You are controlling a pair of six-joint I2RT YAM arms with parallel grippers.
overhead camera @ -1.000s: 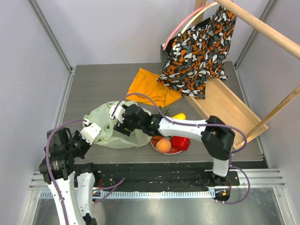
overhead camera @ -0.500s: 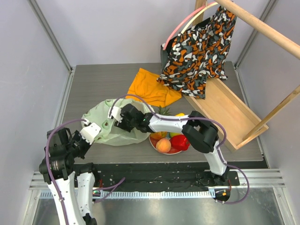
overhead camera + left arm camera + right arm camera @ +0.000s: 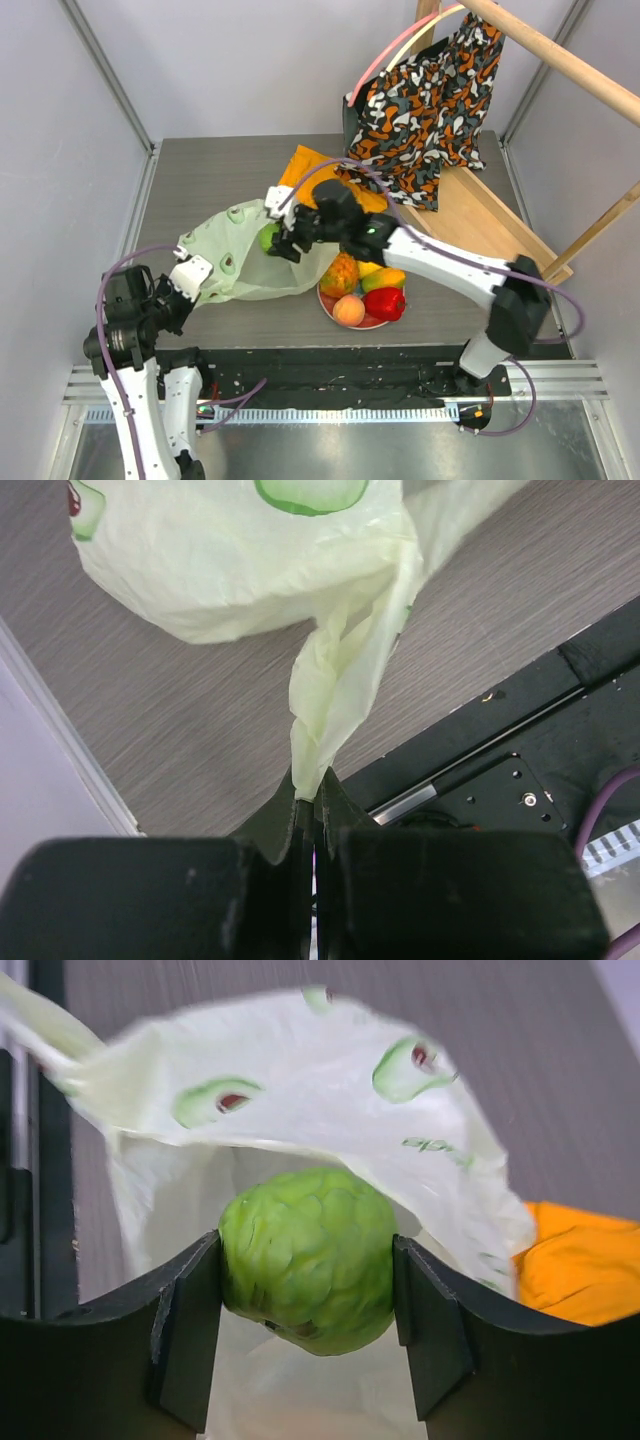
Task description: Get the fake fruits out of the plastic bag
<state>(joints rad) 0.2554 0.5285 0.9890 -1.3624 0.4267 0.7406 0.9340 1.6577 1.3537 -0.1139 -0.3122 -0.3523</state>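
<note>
green knobbly fruit (image 3: 308, 1258) (crinkly translucent bag (image 3: 300, 1090))

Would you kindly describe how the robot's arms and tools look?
Both the left arm and right arm are white links with black joints, each trailed by a purple cable. The left tool and right tool have flat black fingers.

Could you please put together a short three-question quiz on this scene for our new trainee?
1. True or false: the right gripper is open and empty.
2. What does the left gripper pinch? A) a spoon B) the plastic bag C) a sponge
3. Short answer: what does the right gripper hold?
Key: 1 false; 2 B; 3 the green round fruit.
</note>
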